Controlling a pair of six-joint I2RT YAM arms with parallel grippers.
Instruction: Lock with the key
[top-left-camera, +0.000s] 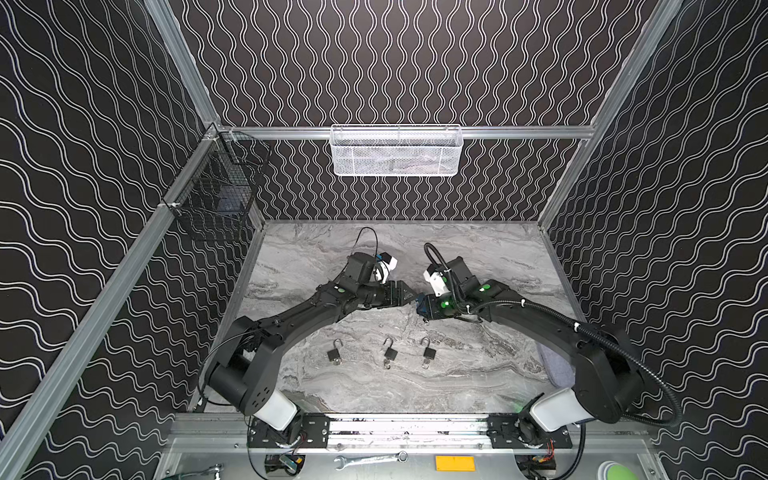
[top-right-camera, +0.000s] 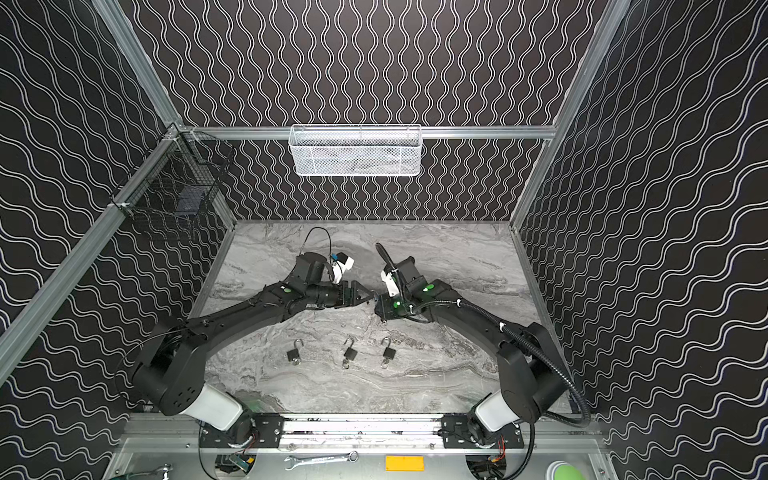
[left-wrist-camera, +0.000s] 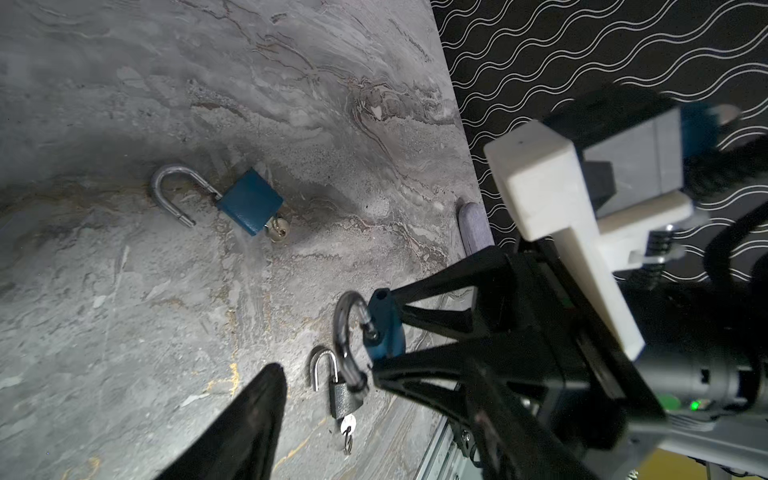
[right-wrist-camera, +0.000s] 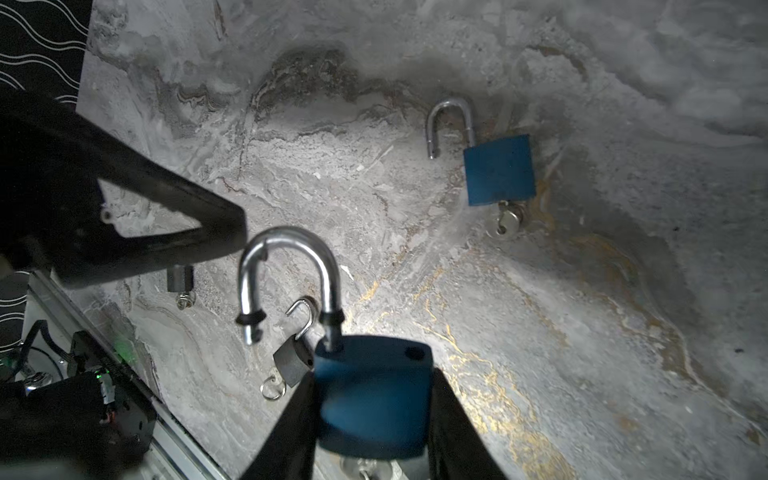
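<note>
A blue padlock (right-wrist-camera: 374, 395) hangs above the marble table (top-left-camera: 478, 374), and my right gripper (right-wrist-camera: 372, 382) is shut on its body. Its silver shackle (right-wrist-camera: 286, 266) stands swung open, the free end out of the body. A silver key (right-wrist-camera: 365, 467) sticks out of the body's underside. In both top views my left gripper (top-left-camera: 411, 296) (top-right-camera: 369, 296) is open and faces the right gripper (top-left-camera: 420, 306). One of its fingers (right-wrist-camera: 187, 232) lies beside the shackle's bend; I cannot tell whether they touch. In the left wrist view the padlock (left-wrist-camera: 384, 328) sits between the right gripper's fingers.
Three open padlocks lie in a row near the front: all grey, each with a key. A white mesh basket (top-left-camera: 395, 151) and a black wire basket (top-left-camera: 216, 195) hang on the walls. A grey cloth (top-left-camera: 552, 365) lies at the right edge.
</note>
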